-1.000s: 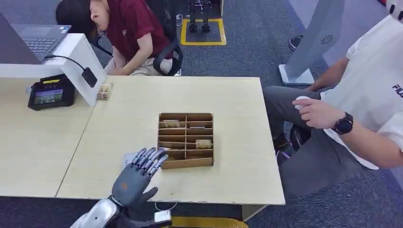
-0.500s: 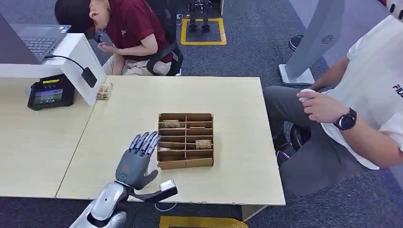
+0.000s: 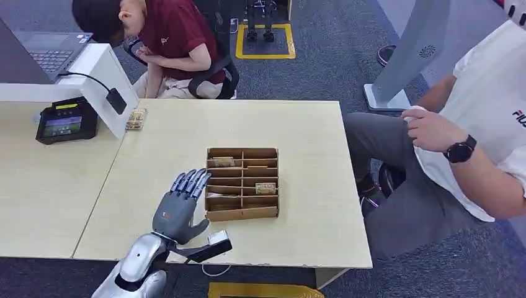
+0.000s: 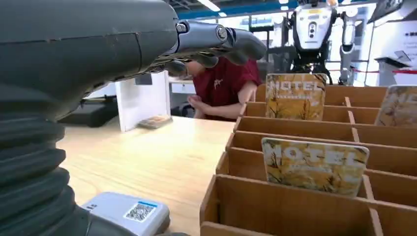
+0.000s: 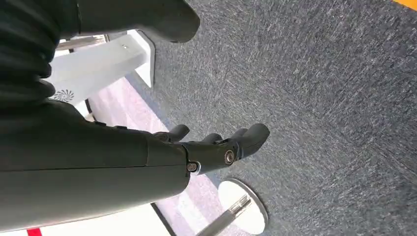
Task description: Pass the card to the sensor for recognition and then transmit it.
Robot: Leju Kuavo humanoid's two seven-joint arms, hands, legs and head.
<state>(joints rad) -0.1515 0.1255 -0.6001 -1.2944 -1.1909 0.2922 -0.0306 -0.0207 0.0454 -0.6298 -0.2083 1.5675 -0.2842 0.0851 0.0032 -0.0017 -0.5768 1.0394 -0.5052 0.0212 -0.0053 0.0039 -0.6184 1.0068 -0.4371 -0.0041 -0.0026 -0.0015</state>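
On the far left a card reader (image 3: pixel 62 121) sits on the table (image 3: pixel 155 161) beside a white stand (image 3: pixel 102 81). The left hand (image 3: pixel 180 205) hovers over the table with fingers spread and nothing in them, just beside a wooden tray (image 3: pixel 242 213). Cards (image 4: pixel 314 164) stand upright in the tray's slots. The right hand (image 5: pixel 216 147) hangs over carpet, fingers loosely apart, holding nothing. A seated person (image 3: pixel 471 136) is at right.

The left hand (image 3: pixel 178 208) still sits over the table beside the divided cardboard box (image 3: pixel 242 184), in about the same spot as a second ago. The seated person's hand (image 3: pixel 434 129) has risen toward the chest.
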